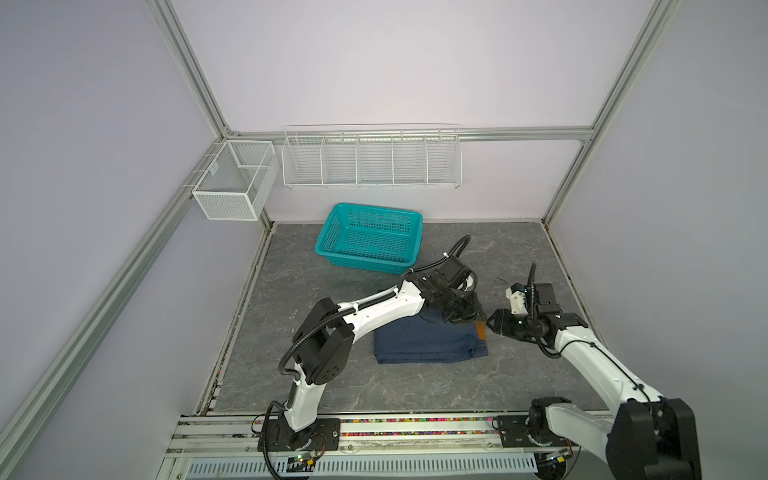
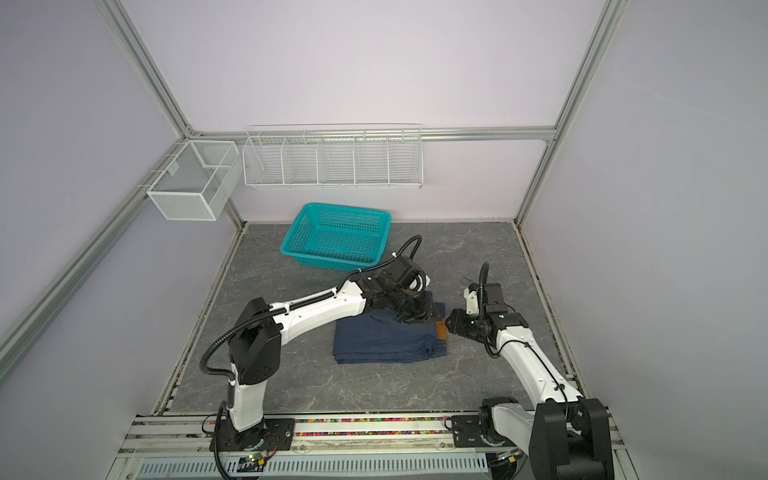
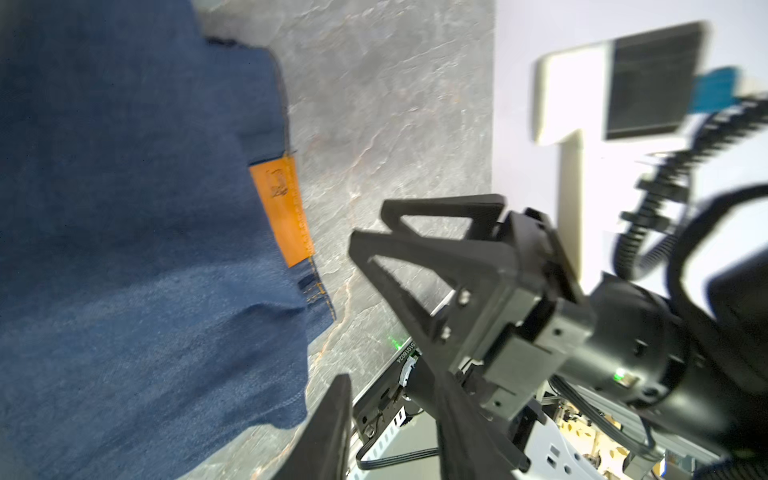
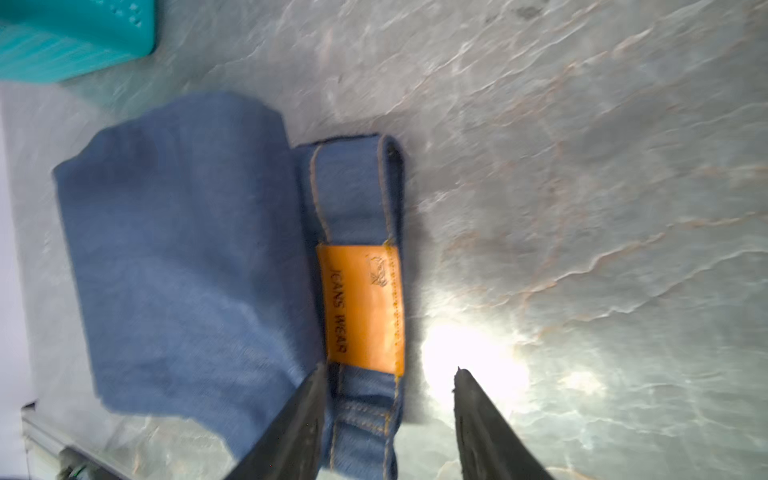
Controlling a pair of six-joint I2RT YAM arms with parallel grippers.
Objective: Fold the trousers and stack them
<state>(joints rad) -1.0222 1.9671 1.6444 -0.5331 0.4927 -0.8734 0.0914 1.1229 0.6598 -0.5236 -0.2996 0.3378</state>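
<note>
Folded jeans, both my grippers at the waistband end.

My right gripper (image 4: 386,372) has its jaws apart, gripping nothing, one tip over denim and one over the bare table (image 1: 374,386). My left gripper (image 1: 467,316) hangs over the same end, and its jaws are parted. Just past my right tips, the tan leather patch (image 4: 359,305) reads "JEANS WEAR" beside a small stamped emblem. The trousers (image 1: 424,343), dark navy denim with pale seam stitching, lie folded in a flat rectangle mid-table, apart from the perforated teal plastic basket (image 1: 370,239). The tabletop is grey, veined like stone.
</note>
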